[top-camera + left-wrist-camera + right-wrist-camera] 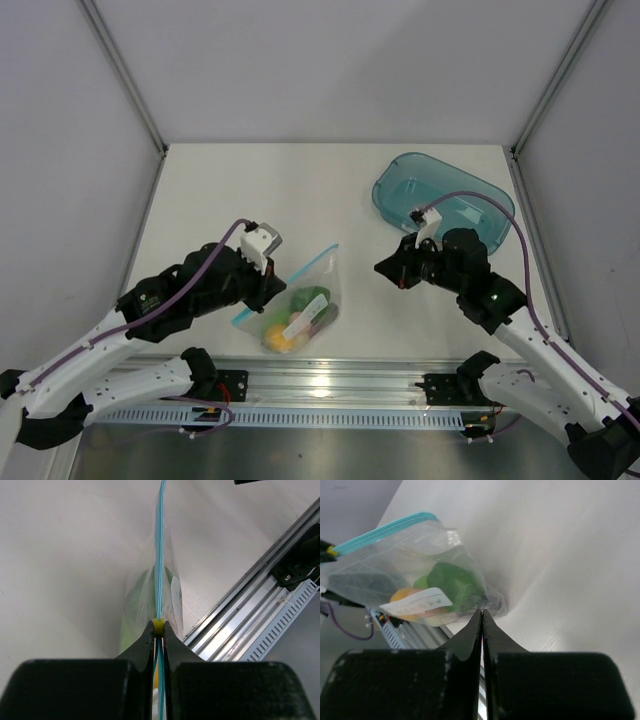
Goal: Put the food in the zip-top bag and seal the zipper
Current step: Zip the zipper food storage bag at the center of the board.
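Left fingers [146,647] pinch the thin blue zipper [160,555] of the crinkly clear zip-top bag [318,285] holding the food [295,322]. Right fingers [470,636], pressed together, hang over open counter [250,190] nearby.

The food [298,322] lies in the bag [318,272] (near edge); the tub [398,190] behind, right.
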Controlling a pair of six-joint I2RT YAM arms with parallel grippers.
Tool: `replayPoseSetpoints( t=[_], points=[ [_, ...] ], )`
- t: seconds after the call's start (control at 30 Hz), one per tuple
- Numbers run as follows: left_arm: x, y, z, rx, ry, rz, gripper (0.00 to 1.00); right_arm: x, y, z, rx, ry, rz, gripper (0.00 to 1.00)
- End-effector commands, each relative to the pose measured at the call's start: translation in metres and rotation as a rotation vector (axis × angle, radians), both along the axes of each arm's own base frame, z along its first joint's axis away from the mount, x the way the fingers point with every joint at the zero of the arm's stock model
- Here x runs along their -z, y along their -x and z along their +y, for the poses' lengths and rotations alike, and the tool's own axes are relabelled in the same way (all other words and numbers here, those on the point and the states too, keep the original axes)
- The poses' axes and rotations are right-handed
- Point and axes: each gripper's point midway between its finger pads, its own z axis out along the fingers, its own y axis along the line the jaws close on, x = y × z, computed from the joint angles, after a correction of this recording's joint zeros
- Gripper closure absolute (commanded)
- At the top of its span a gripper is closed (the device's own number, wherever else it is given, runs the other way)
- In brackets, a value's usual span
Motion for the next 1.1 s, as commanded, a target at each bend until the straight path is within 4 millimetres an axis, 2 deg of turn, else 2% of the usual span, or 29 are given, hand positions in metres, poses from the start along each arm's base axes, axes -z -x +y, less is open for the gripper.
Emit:
replayPoseSetpoints(
  t=[0.0, 0.03, 0.07, 0.1, 0.17, 0.2, 0.23, 0.27, 0.3, 0.37, 0.4, 0.43, 0.47, 0.5, 0.53, 0.6, 0.63, 1.07],
  points=[
    [-0.008, -0.003, -0.001, -0.012, 0.033, -0.022, 0.99, -0.032, 0.019, 0.025, -0.221, -0.092, -0.099, 0.99],
    [-0.010, -0.003, -0.001, -0.010, 0.035, -0.024, 0.99, -0.034, 0.021, 0.028, -0.249, -0.088, -0.098, 0.80],
    [-0.010, -0.003, -0.002, -0.001, 0.034, -0.025, 1.00, -0.049, 0.023, 0.032, -0.283, -0.097, -0.123, 0.70],
    [-0.010, -0.003, -0.003, 0.004, 0.036, -0.027, 1.00, -0.052, 0.022, 0.033, -0.302, -0.080, -0.138, 0.51],
    [-0.010, -0.002, -0.004, 0.008, 0.037, -0.025, 1.00, -0.056, 0.020, 0.041, -0.340, -0.058, -0.149, 0.39],
    [-0.009, -0.002, -0.004, 0.012, 0.036, -0.024, 0.99, -0.076, 0.021, 0.048, -0.367, -0.061, -0.198, 0.34],
    [-0.011, -0.001, -0.005, 0.016, 0.041, -0.024, 0.99, -0.077, 0.021, 0.051, -0.390, -0.024, -0.218, 0.27],
    [-0.011, -0.001, -0.007, 0.022, 0.043, -0.022, 0.99, -0.071, 0.015, 0.061, -0.409, 0.011, -0.205, 0.25],
    [-0.012, 0.001, -0.008, 0.033, 0.053, -0.019, 1.00, -0.092, 0.022, 0.074, -0.459, 0.006, -0.256, 0.22],
    [-0.014, 0.003, -0.010, 0.048, 0.061, -0.020, 1.00, -0.091, 0.024, 0.089, -0.525, 0.064, -0.282, 0.21],
    [-0.016, 0.004, -0.012, 0.059, 0.071, -0.019, 0.99, -0.079, 0.026, 0.106, -0.576, 0.098, -0.264, 0.21],
    [-0.017, 0.005, -0.012, 0.064, 0.074, -0.020, 0.99, -0.090, 0.026, 0.113, -0.595, 0.110, -0.286, 0.22],
    [-0.017, 0.005, -0.013, 0.066, 0.076, -0.020, 0.99, -0.089, 0.025, 0.120, -0.624, 0.131, -0.308, 0.22],
    [-0.017, 0.006, -0.012, 0.071, 0.074, -0.022, 0.99, -0.078, 0.024, 0.129, -0.654, 0.155, -0.288, 0.23],
    [-0.017, 0.006, -0.012, 0.072, 0.074, -0.023, 0.99, -0.084, 0.029, 0.137, -0.690, 0.148, -0.309, 0.25],
    [-0.018, 0.007, -0.010, 0.072, 0.076, -0.025, 0.99, -0.075, 0.029, 0.145, -0.737, 0.163, -0.306, 0.31],
    [-0.017, 0.012, -0.012, 0.098, 0.083, -0.013, 0.99, -0.078, 0.035, 0.149, -0.782, 0.144, -0.307, 0.33],
    [-0.019, 0.019, -0.007, 0.113, 0.113, -0.026, 0.99, -0.059, 0.049, 0.163, -0.922, 0.114, -0.250, 0.34]
  ],
)
